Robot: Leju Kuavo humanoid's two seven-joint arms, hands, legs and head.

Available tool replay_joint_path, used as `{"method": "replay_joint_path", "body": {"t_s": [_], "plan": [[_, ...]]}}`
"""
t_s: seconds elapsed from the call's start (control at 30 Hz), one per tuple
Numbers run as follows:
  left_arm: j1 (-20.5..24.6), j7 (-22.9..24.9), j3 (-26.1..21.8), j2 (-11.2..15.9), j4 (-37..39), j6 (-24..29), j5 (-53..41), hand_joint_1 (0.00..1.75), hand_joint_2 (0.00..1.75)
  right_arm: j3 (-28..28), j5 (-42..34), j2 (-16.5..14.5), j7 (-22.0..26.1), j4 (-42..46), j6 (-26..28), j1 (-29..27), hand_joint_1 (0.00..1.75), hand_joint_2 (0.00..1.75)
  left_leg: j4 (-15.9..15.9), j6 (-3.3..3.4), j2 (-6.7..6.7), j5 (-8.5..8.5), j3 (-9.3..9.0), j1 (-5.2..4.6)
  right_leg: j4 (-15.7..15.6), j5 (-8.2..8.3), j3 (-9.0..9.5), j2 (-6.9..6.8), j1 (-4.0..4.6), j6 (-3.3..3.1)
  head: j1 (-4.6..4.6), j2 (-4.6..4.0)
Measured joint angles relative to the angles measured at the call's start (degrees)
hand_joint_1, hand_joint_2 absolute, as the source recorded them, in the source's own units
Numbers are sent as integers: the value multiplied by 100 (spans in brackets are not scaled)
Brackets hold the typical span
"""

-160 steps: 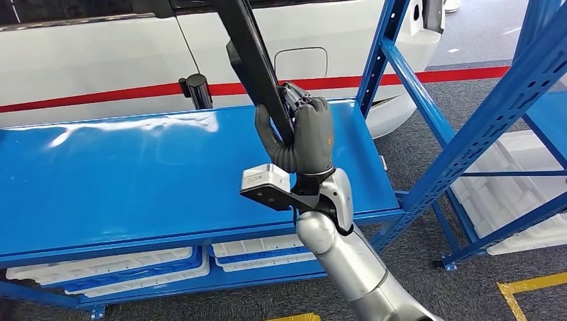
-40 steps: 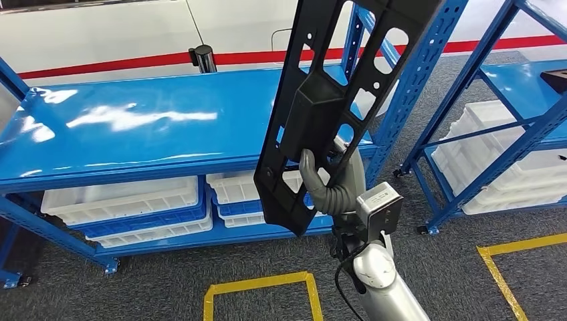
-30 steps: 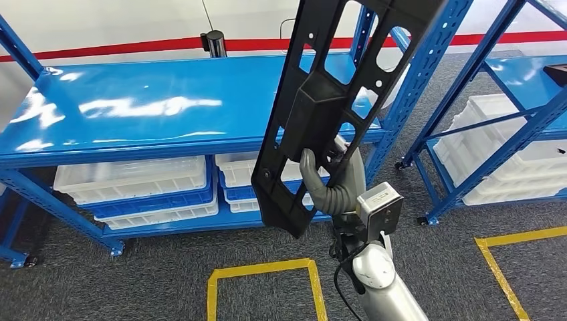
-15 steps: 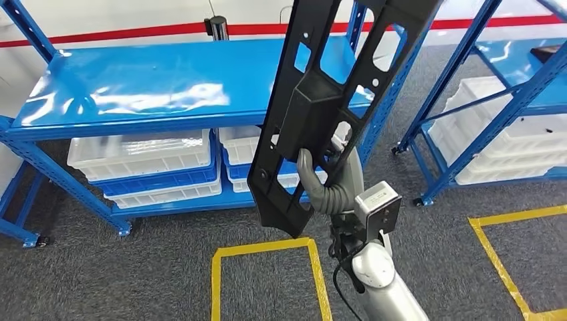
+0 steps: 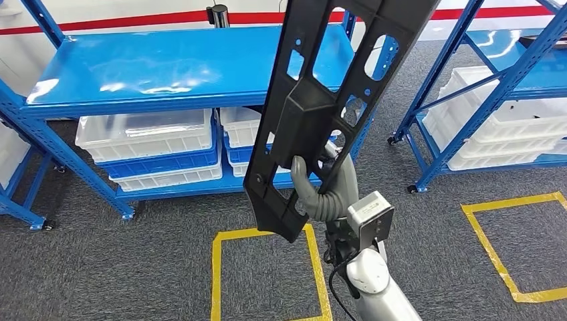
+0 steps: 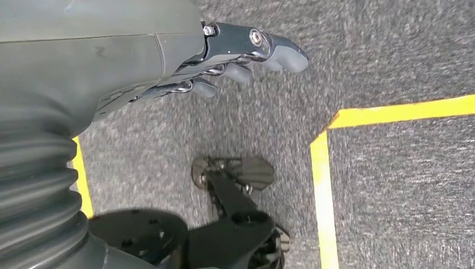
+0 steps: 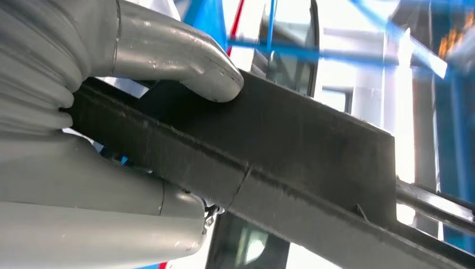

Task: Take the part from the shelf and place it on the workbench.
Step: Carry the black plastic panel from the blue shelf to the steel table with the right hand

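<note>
Head view: right hand grips a long black part w/ cutouts, held upright and tilted, its lower end just above a yellow floor square; thumb pressed on the part's face. Behind the part stands a blue shelf, top bare, white bins on its lower level. A second blue rack is right of the part, open grey carpet between. Left hand hangs over carpet, fingers apart, holding nothing.
</note>
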State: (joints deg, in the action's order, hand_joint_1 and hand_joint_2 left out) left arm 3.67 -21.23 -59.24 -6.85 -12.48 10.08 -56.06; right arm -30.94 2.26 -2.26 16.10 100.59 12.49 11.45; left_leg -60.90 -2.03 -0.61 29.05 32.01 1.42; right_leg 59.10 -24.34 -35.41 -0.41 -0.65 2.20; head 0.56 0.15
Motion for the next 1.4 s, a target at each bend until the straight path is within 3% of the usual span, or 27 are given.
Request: {"method": "replay_joint_path", "body": {"t_s": [0.07, 0.1, 0.17, 0.23, 0.27, 0.3, 0.37, 0.43, 0.47, 0.5, 0.57, 0.63, 0.7, 0.73, 0.77, 0.8, 0.83, 0.9, 0.97, 1.07, 1.1, 1.17, 1.23, 1.27, 1.3, 1.33, 1.4], "plan": [[1, 2, -2, -2, 0, 3, 7, 0, 175, -59, 56, -21, 37, -1, -1, -49, 175, 175, 27, 144, 14, -65, 71, -8, 26, 8, -69, 4, -8, 81, 2, 0], [1, 2, -2, -3, 0, 4, 10, 0, 175, -80, 69, -27, 43, -1, 0, -66, 175, 175, 41, 220, 23, -119, 118, -7, 131, -89, -136, 7, -14, 85, -5, 0], [0, 9, -2, -4, 0, 5, 14, 0, 175, -107, 80, -29, 53, -1, 2, -77, 175, 175, 52, 322, 39, -233, 249, -11, 654, -480, -360, 15, -18, 28, -17, 0], [0, 27, -2, -4, 0, 8, 15, 0, 175, -120, 89, -30, 62, -1, 4, -99, 175, 175, 50, 350, 42, -352, 409, -24, 1352, -834, -566, 17, -17, -5, -23, 0], [0, 37, -2, -5, 0, 10, 15, 0, 175, -126, 93, -31, 65, -3, 4, -119, 175, 175, 48, 351, 43, -413, 491, -32, 1544, -883, -577, 17, -16, 16, -22, 0], [0, 44, -2, -7, 0, 12, 15, 0, 175, -134, 97, -33, 70, -6, 4, -137, 175, 175, 48, 345, 43, -476, 570, -38, 1547, -841, -488, 18, -14, 51, -23, 0], [1, 50, -2, -11, 0, 13, 11, 0, 175, -156, 97, -55, 93, -13, -5, -159, 175, 175, 46, 322, 42, -596, 703, -43, 993, -650, -11, 17, 2, 93, -22, 0], [-1, 40, -3, -20, 0, 8, -1, 0, 175, -190, 97, -109, 128, -16, -32, -168, 175, 175, 55, 266, 42, -705, 774, -54, 198, -632, 576, 11, 48, 35, -18, 0], [-2, 32, -3, -24, 0, 4, -8, 0, 175, -213, 96, -136, 144, -20, -44, -174, 175, 175, 68, 231, 46, -756, 778, -55, -47, -656, 733, 12, 71, -2, -26, 0], [-4, 23, -4, -26, 0, -1, -14, 0, 175, -236, 92, -156, 154, -27, -52, -185, 175, 175, 93, 191, 51, -807, 775, -57, -164, -667, 787, 13, 89, -34, -29, 0], [-10, 11, -5, -25, 0, -10, -21, 0, 175, -272, 86, -185, 163, -56, -57, -209, 175, 175, 133, 119, 55, -859, 778, -45, -187, -568, 715, 14, 61, -91, -39, 0], [-24, 8, -8, -19, 0, -15, -25, 0, 175, -292, 111, -221, 163, -103, -61, -222, 175, 175, -84, 68, 48, -553, 862, -33, -216, -443, 648, 7, 11, -186, -22, 0], [-31, 9, -13, -15, 0, -15, -28, 0, 175, -303, 173, -248, 151, -157, -54, -236, 175, 175, -728, 30, 41, 17, 1036, -24, -214, -332, 553, 3, 1, -246, -8, 0], [-32, 9, -16, -15, 0, -15, -30, 0, 175, -305, 201, -254, 142, -187, -49, -247, 175, 175, -1076, 10, 40, 206, 1107, -22, -208, -283, 505, 3, 5, -247, -6, 0], [-33, 9, -21, -14, 0, -15, -30, 0, 175, -306, 220, -256, 133, -215, -43, -260, 175, 175, -1314, -8, 40, 283, 1120, -19, -200, -239, 441, 2, 7, -238, -7, 0], [-34, 9, -26, -12, 0, -15, -31, 0, 175, -308, 229, -258, 128, -243, -37, -272, 175, 175, -1347, -21, 42, 246, 1025, -14, -189, -201, 382, 2, 5, -224, -4, 0], [-34, 9, -31, -9, -1, -15, -31, 0, 175, -309, 243, -260, 125, -267, -17, -281, 175, 175, -1159, -30, 43, 139, 819, -6, -171, -173, 333, 3, -1, -208, -4, 0], [-31, 10, -35, -2, -3, -14, -34, 0, 175, -309, 321, -289, 123, -298, 91, -297, 175, 175, -413, -37, 34, -20, 253, 6, -106, -141, 245, 4, -6, -176, 2, 0], [-31, 15, -41, -1, -4, -13, -43, 0, 175, -309, 429, -350, 126, -320, 229, -313, 175, 175, 25, 16, 9, -48, -14, -4, -48, -113, 180, 7, 18, -128, -6, 0], [-33, 27, -52, -2, -4, -20, -74, 0, 175, -310, 476, -401, 139, -344, 257, -329, 175, 175, 75, 161, 5, -108, 64, -24, -31, -53, 104, 22, 27, -8, -13, 0], [-30, 28, -54, -1, -5, -25, -85, 0, 175, -311, 455, -402, 161, -349, 228, -337, 175, 175, 85, 223, 11, -151, 101, -22, 25, -105, 47, 26, 21, 14, -23, 0], [-27, 28, -54, 1, -6, -33, -107, 0, 175, -312, 384, -398, 226, -352, 160, -354, 175, 175, 102, 328, 25, -244, 202, -14, 444, -416, -160, 30, 7, 1, -46, 0], [-27, 29, -54, 3, -7, -33, -123, 0, 175, -312, 335, -391, 263, -353, 128, -373, 175, 175, 101, 361, 33, -336, 332, -23, 1193, -820, -432, 30, 0, -22, -61, 0], [-27, 29, -54, 3, -7, -33, -129, 0, 175, -311, 326, -386, 268, -355, 126, -385, 175, 175, 100, 360, 38, -384, 397, -28, 1480, -931, -504, 30, -1, -5, -61, 0], [-27, 29, -54, 2, -7, -33, -132, 0, 175, -311, 320, -380, 270, -358, 123, -396, 175, 175, 99, 354, 42, -432, 460, -30, 1582, -946, -478, 30, -1, 31, -62, 0], [-27, 29, -54, 2, -7, -33, -133, 0, 175, -311, 318, -376, 272, -361, 122, -403, 175, 175, 99, 344, 44, -481, 518, -31, 1449, -869, -331, 30, 0, 77, -61, 0], [-27, 28, -54, -1, -7, -33, -135, 0, 175, -311, 318, -380, 278, -362, 120, -407, 175, 175, 98, 312, 41, -574, 611, -32, 675, -664, 232, 30, 8, 114, -62, 0]]}}
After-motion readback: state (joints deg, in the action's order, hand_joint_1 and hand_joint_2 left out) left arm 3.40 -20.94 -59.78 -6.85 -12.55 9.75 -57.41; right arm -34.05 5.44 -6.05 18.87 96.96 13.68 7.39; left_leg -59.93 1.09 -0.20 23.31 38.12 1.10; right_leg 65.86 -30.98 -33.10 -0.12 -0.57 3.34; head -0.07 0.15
